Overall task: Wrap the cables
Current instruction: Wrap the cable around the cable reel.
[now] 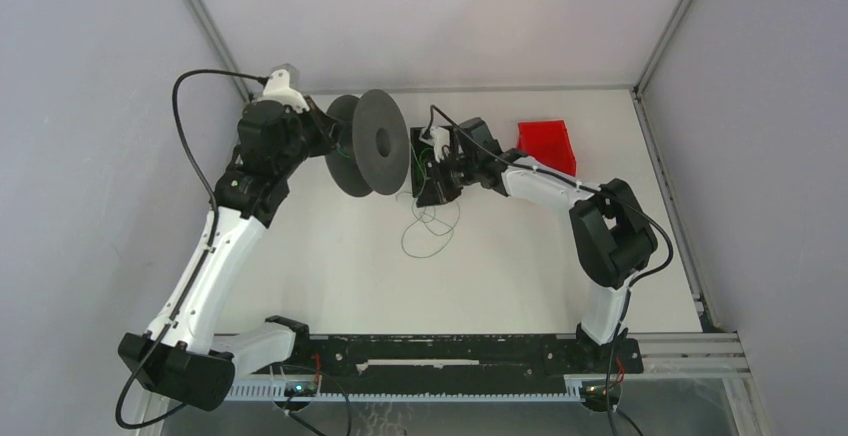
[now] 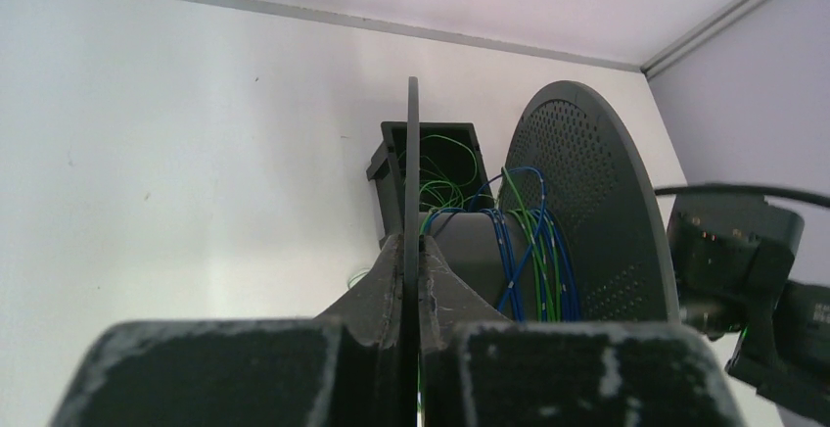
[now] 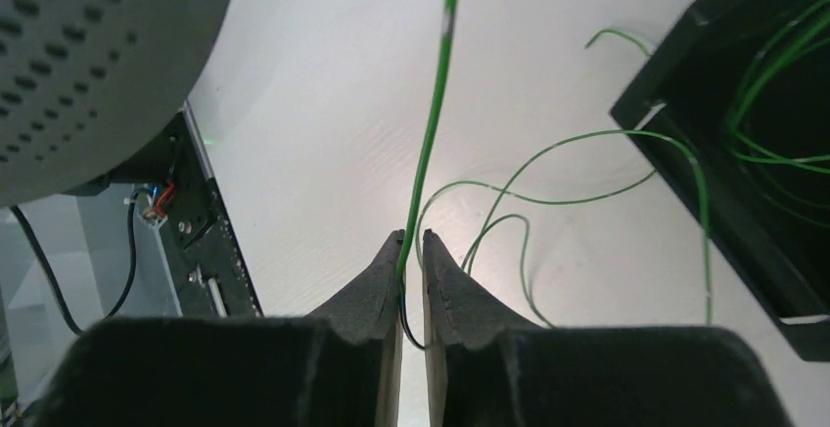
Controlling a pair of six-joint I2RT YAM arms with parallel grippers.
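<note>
White tabletop (image 1: 330, 276) fills the overhead view, boxed in by pale grey walls (image 1: 90, 106). At the upper middle of that frame a dark grey spool (image 1: 375, 146) stands on edge, its two round discs facing left and right.

The left gripper (image 2: 412, 251) reaches in from the upper left and is clamped tight on the thin rim of one disc. In the left wrist view that disc runs as a narrow dark line straight up between the two fingers. Blue and green wire (image 2: 533, 251) is wound around the core between the discs.

Just right of the spool in the overhead frame sits a black box (image 1: 421, 151), and both wrist views show green strands inside it. The right gripper (image 3: 412, 251) comes in from the right of the frame, close beside this box. Its fingers stand narrow, pinching a single green cable (image 3: 431, 133) that climbs from the fingertips to the top edge of the right wrist frame.

More of the cables (image 1: 428, 231) lie as loose green loops on the table, below the box near the centre of the overhead frame. In the right wrist view they curve across the middle toward the box at the right edge, and one strand passes over its wall.

A red bin (image 1: 548, 144) sits at the upper right of the overhead frame, well apart from the spool.
</note>
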